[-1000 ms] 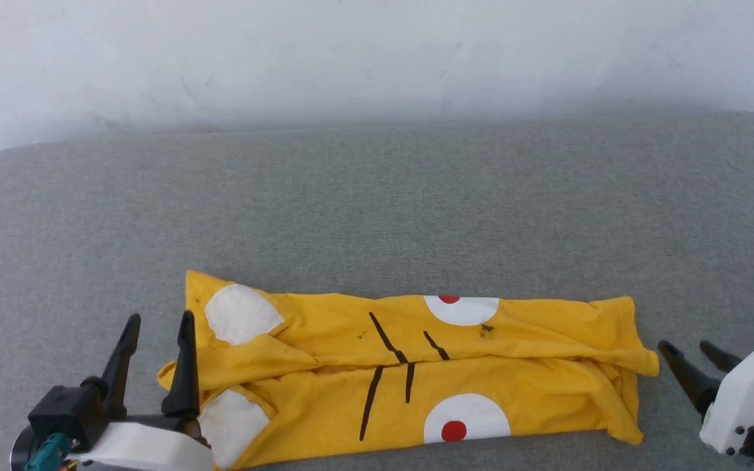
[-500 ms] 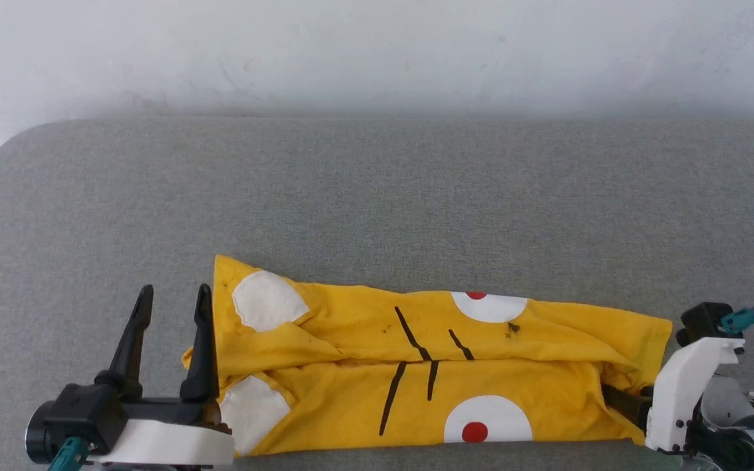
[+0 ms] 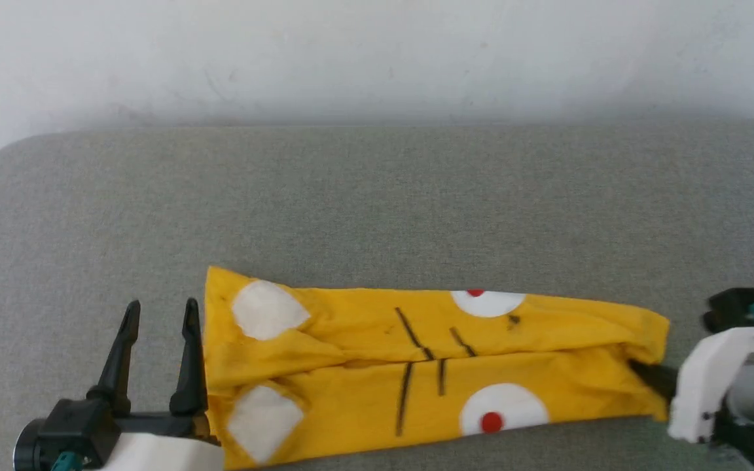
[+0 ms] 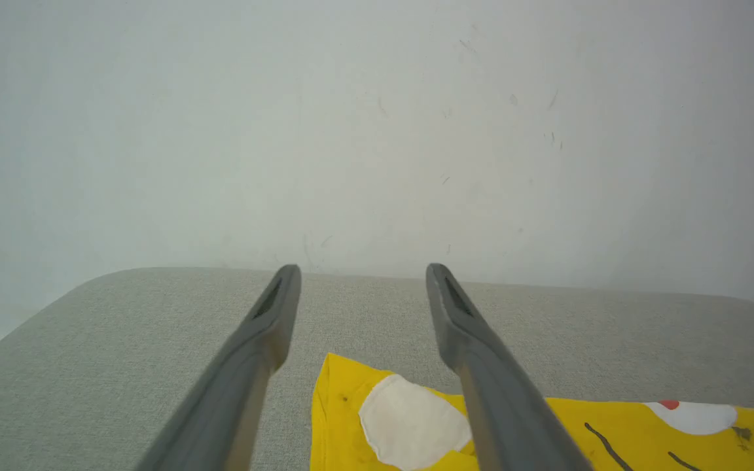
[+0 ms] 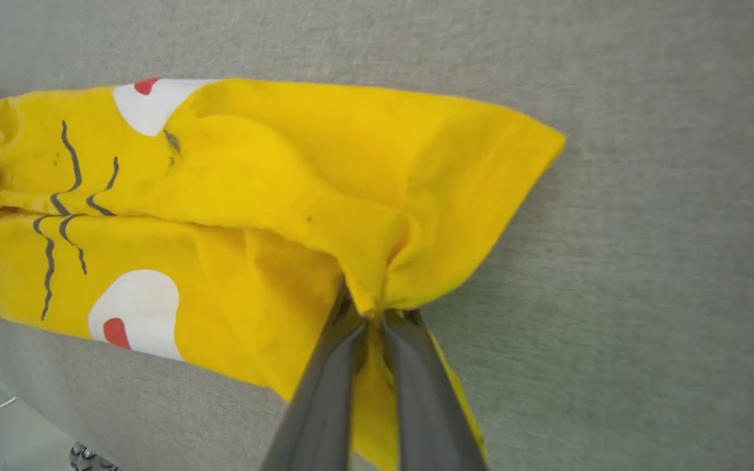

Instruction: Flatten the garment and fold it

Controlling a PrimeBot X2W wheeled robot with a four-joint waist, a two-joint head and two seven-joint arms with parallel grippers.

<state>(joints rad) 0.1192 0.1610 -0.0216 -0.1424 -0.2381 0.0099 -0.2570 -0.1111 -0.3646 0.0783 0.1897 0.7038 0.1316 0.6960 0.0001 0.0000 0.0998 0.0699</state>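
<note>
Yellow cloth, soft and limp, makes up the garment (image 3: 416, 366), which lies as a long band along the near edge of the bench (image 3: 377, 196). Two lengthwise flaps meet in a rumpled crease down its middle. White ovals with red dots and black whisker strokes show on top. The bench is grey woven fabric with rounded corners, matte and probably grippy.

The right gripper (image 5: 372, 317) has its fingers pinched together on a bunched tuck at the band's end nearest the right edge. The left gripper (image 3: 161, 306) stands with fingers apart, just beside the end nearest the left edge, holding nothing.

My reading of the risks:
- The pinch may catch only the upper layers, so a pull would peel the flaps open.
- With the other end free, dragging over the rough weave could skew or wrinkle the band.
- So thin a tuck might slip out
</note>
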